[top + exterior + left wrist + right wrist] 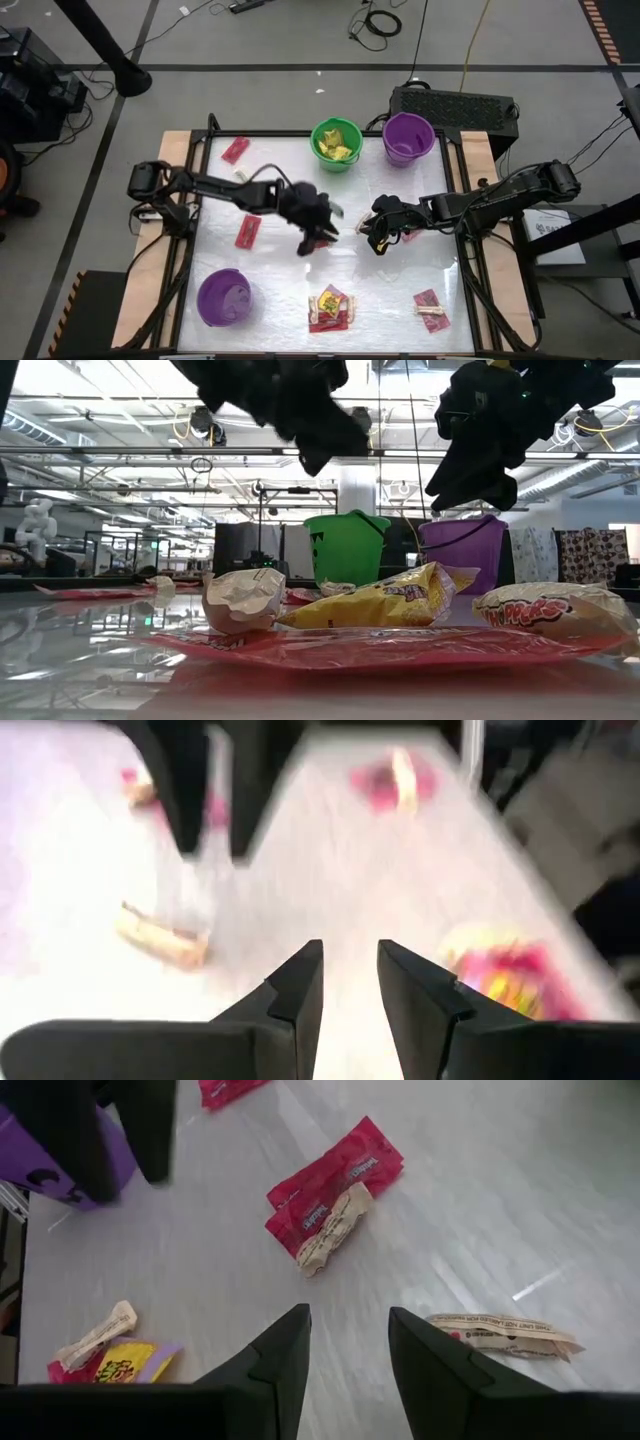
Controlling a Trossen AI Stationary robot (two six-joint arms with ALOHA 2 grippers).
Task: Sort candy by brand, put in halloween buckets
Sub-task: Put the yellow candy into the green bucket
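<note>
Three buckets stand on the counter point(270, 290): a green bucket point(335, 145) and a purple bucket point(408, 138) side by side at the far edge, and a second purple bucket point(224, 297) at the near left corner. The green one already holds yellow packets; what the two purple ones hold I cannot tell.

Both arms hang over mid-counter, close to each other. Left gripper point(318, 240) is raised, jaws part-way open, nothing between them in its wrist view. Right gripper point(372, 238) is likewise above the surface, jaws apart and empty in its own wrist view.

Loose candy: a mixed pile point(331, 308) of yellow, red and tan pieces at the near edge; a red packet with a tan piece lying on it point(431, 311) near the right corner; one red packet point(247, 231) left of centre; another red packet point(235, 150) at the far left.

Risks, as I judge them: the grippers are near enough to clash if both descend together; the pieces in the pile overlap, so one pinch may lift two brands; flat packets may slip from the fingertips.
</note>
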